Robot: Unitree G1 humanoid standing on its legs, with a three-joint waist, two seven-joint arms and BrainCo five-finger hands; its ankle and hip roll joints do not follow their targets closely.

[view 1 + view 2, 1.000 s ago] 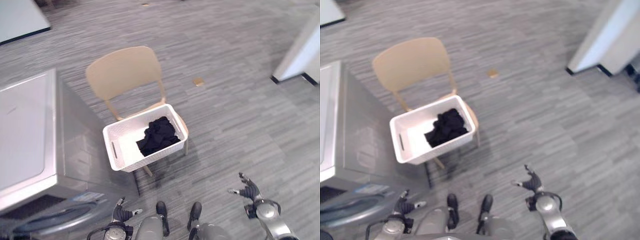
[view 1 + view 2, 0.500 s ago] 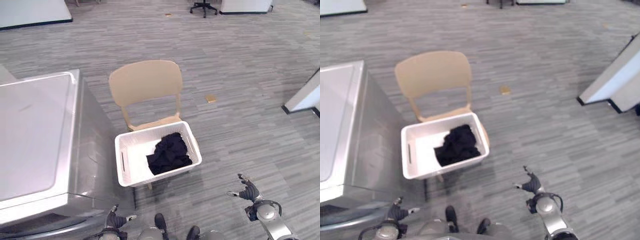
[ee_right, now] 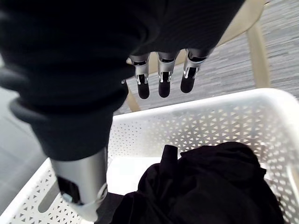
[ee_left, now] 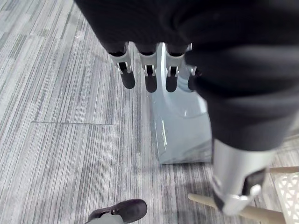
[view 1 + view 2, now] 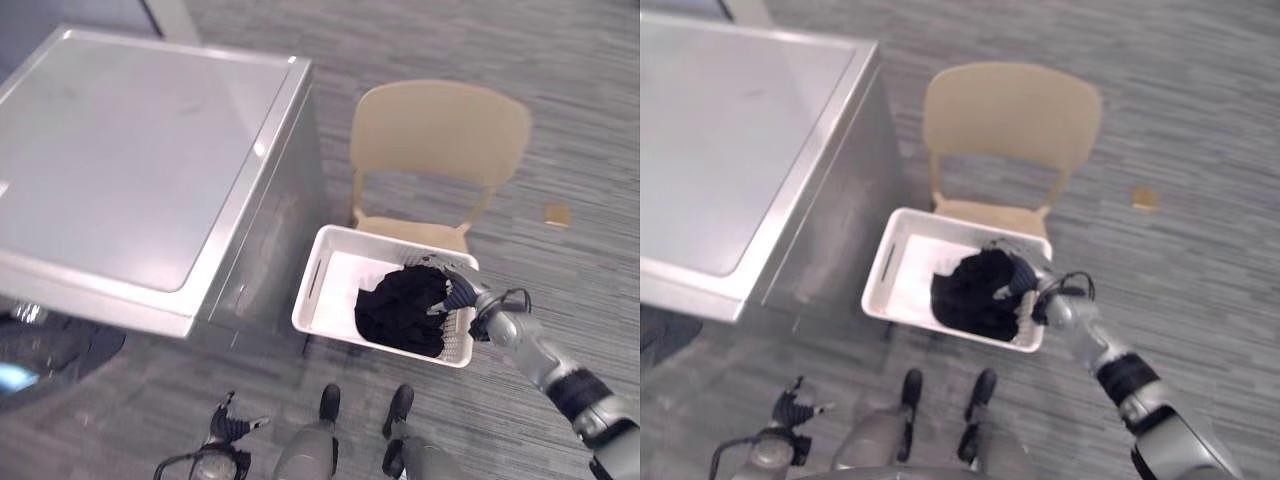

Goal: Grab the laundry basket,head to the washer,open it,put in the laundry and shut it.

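Right hand (image 5: pixel 457 291), earlier low by the floor, now slack-fingered over basket (image 5: pixel 330 262) laundry (image 5: pixel 400 310).

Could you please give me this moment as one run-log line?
phase: reaching for laundry | right hand: open above laundry basket | left hand: open, idle | dark laundry: inside basket

tan plastic chair with curved backrest (image 5: pixel 440 130) | upright on grey striped carpet floor (image 5: pixel 420 40), just beside a metal appliance | small tan square scrap (image 5: pixel 557 215) on floor, near the chair's backrest
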